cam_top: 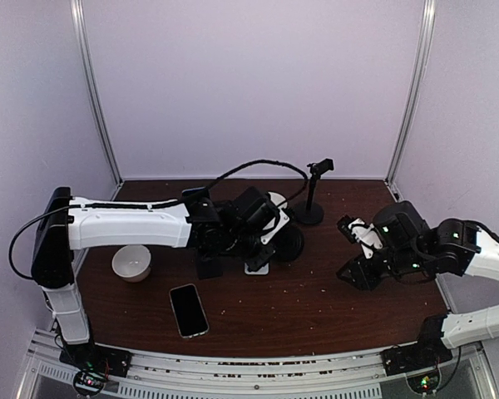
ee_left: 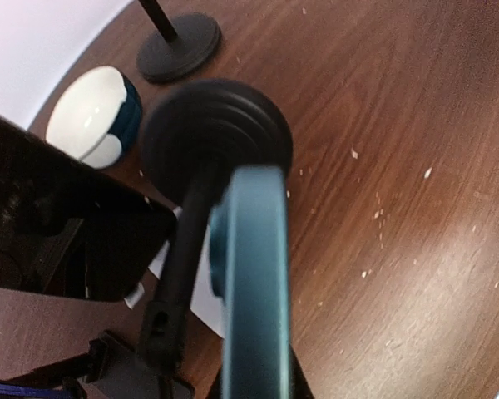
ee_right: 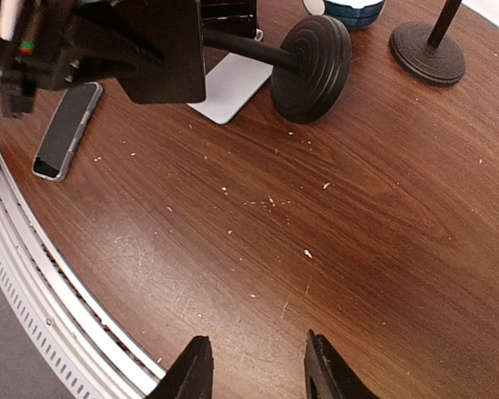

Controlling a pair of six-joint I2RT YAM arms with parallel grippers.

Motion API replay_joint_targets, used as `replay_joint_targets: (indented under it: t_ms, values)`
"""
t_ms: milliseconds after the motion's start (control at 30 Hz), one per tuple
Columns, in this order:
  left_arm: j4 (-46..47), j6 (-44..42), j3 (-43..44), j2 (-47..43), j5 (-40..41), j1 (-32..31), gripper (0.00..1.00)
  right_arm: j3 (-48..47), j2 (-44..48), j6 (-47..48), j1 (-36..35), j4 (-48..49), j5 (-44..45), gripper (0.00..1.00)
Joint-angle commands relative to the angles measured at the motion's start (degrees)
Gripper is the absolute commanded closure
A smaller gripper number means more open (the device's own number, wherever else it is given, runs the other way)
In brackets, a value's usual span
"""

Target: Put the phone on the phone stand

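Lying flat and screen-up on the dark brown wood-grain surface, the dark rectangular phone in a grey case sits at the near-left and touches nothing. It is near the left jaws but apart from them, on their near-left side. It is well apart from the right jaws, which hang over the right part of the surface.

Left jaws: closed on the smooth teal band, close to the rod of the tipped black stand w/ ribbed disc base. Right jaws: spread, nothing btwn them.

Materials/shapes:
- Surface glossy, w/ pale specks scattered.
- Tipped stand: disc on its edge, thin rod running toward the left arm.
- A pale flat rectangular slab lies beneath that rod.
- Upright black stand w/ smooth round base at rear: thin pole, small clamp on top.
- Plain white round bowl at left.
- White cup w/ dark blue outside near the ribbed disc, apart from it.
- Smooth teal band seen edge-on in left wrist view, identity unclear.

Qty: phone 1; stands 2; bowl 1; cup 1; slab 1.
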State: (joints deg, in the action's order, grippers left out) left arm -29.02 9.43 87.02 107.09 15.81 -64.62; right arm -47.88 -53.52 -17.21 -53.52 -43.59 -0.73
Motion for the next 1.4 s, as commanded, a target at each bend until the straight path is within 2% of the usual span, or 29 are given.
replay_joint_targets:
  t_ms: [0,233,467,667,733,800,833,967,1033,1067,1300,1367]
  values:
    - [0.8,-3.9,-1.4,-0.8,-0.6,-0.2,1.0,-0.5,2.3,-0.6,2.0,2.0,-4.1,0.6]
    - [5.8,-6.9,-3.4,-4.2,-1.7,-0.2,1.0,0.1,0.1,0.7,4.1,7.1,-6.7,0.59]
    - [8.3,-6.5,-5.9,-7.3,-3.2,-0.2,1.0,-3.8,-5.4,3.0,4.4,11.1,-4.8,0.51]
    - [11.4,-4.5,-13.2,-19.5,-1.3,-0.2,1.0,-10.0,-15.1,1.9,4.7,13.4,-1.0,0.26]
    - [11.6,-4.1,-15.4,-23.5,-0.9,-0.1,1.0,-11.5,-18.8,0.9,4.6,16.2,-1.0,0.22]
    - [12.1,-3.1,-17.5,-27.6,-0.4,0.0,1.0,-14.4,-23.5,0.5,4.7,18.2,0.6,0.02]
    - [12.1,-2.7,-18.5,-28.8,0.0,0.1,1.0,-16.1,-26.4,0.7,4.9,18.4,1.5,0.0]
    - [11.2,-1.2,-21.1,-32.1,1.9,0.4,1.0,-22.7,-37.8,0.8,5.9,19.4,3.4,0.0]
    - [11.4,-0.8,-22.5,-33.6,2.5,0.5,1.0,-25.0,-41.9,0.6,7.2,20.4,1.2,0.0]
    - [11.6,-0.7,-23.2,-34.3,2.7,0.5,1.0,-25.8,-43.5,0.8,7.8,20.7,0.0,0.03]
    - [11.9,-0.6,-25.8,-37.3,3.4,0.8,1.0,-28.7,-50.8,0.1,7.9,22.2,-6.1,0.41]
    - [11.8,-0.8,-26.4,-37.6,3.4,1.0,1.0,-28.5,-51.8,-0.8,7.9,23.4,-7.0,0.42]
